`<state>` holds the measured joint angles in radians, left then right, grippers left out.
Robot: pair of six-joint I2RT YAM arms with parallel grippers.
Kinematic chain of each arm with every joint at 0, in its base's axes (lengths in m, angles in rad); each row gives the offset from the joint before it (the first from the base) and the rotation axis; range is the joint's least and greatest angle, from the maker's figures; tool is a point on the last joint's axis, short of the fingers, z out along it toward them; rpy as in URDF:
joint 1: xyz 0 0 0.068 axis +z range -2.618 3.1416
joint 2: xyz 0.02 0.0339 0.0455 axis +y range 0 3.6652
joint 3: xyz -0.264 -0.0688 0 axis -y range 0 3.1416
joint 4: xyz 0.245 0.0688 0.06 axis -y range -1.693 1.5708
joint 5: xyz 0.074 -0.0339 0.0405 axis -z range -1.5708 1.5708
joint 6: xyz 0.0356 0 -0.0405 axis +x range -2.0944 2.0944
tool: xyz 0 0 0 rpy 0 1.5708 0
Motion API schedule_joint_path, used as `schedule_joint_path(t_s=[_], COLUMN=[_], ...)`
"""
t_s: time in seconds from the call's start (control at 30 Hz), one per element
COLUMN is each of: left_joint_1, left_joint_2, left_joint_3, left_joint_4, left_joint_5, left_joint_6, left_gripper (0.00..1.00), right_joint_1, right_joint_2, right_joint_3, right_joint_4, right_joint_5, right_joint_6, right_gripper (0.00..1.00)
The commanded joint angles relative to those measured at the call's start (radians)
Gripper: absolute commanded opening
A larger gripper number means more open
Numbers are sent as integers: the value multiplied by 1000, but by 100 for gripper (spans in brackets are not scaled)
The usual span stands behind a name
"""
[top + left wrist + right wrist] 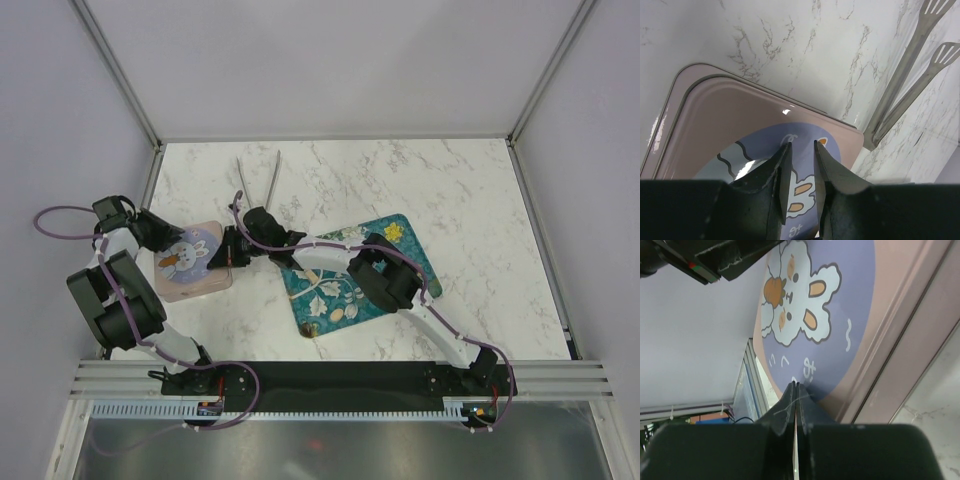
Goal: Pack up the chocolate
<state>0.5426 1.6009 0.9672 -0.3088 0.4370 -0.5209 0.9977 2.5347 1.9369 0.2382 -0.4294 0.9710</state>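
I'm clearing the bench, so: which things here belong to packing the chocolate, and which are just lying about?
Job: chocolate pieces, teal tray under them, pink bunny tin.
Lying about: metal tongs, untouched, though possibly meant as a tool.

1. The worktop (450,190) is showing white marble with thin grey veining.
2. The box lid (185,290) is showing pale pink, with a lavender disc carrying a white rabbit (800,315) outlined in black, its inner ears glowing orange.
3. The tray (410,250) is displaying teal with cream leaf prints and a yellow flower at one corner.
4. The tongs (910,55) are gleaming silver-grey.
5. The left arm (120,300) and right arm (325,255) are showing black and white, with purple cables (40,218) looping along them.
6. The left gripper (802,145) and right gripper (796,385) are showing black jaws.
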Motion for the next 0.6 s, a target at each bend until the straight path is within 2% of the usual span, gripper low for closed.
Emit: schedule_joint_path(t_s=[0.0,0.2,0.37,0.57], left_joint_1=[-1,-1,0,-1], left_joint_2=[24,30,-47,-169], left_joint_3=[-33,1,41,76], left_joint_4=[-92,-98,-104,-148], left_joint_5=[-58,-46,-35,-145], left_joint_6=[10,9,-7,-22], left_gripper=[33,33,33,33], right_joint_1=[5,-5,-27,-60], right_joint_2=[-2,4,-4,73], right_joint_3=[-47,22,112,234], right_joint_4=[-118,-120,-82,-11], right_joint_5=[58,35,20,3], right_joint_6=[-64,-66,-57,33], right_gripper=[0,0,0,0])
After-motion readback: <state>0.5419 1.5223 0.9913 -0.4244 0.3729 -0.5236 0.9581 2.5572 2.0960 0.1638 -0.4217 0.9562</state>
